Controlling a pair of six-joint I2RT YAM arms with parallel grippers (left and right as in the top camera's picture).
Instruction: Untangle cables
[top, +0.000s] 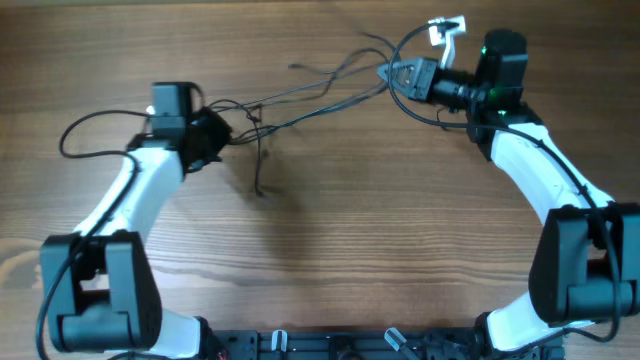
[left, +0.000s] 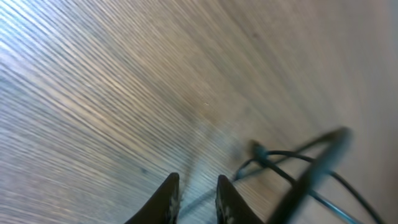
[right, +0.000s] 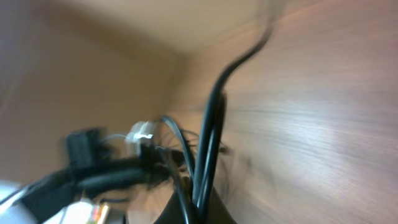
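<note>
- I am reaching my left arm inward across the table (top: 350, 230), with my left gripper (top: 222, 133) pointing toward the centre.
- I am holding my left gripper almost closed. Its fingers (left: 169, 198) are leaving only a narrow gap, and a thin strand is running through that gap.
- I am bending my right arm in toward the far edge, with my right gripper (top: 395, 74) pointing left.
- I am pinching a bundle of strands at the tips of my right gripper. The right wrist view is blurring the detail.
- The cables (top: 330, 105) are stretching above the table in a slanted line between my two grippers.
- One strand is hanging down from the left end toward the table.
- Loose loops are spreading around my right gripper, near its white camera mount.
</note>
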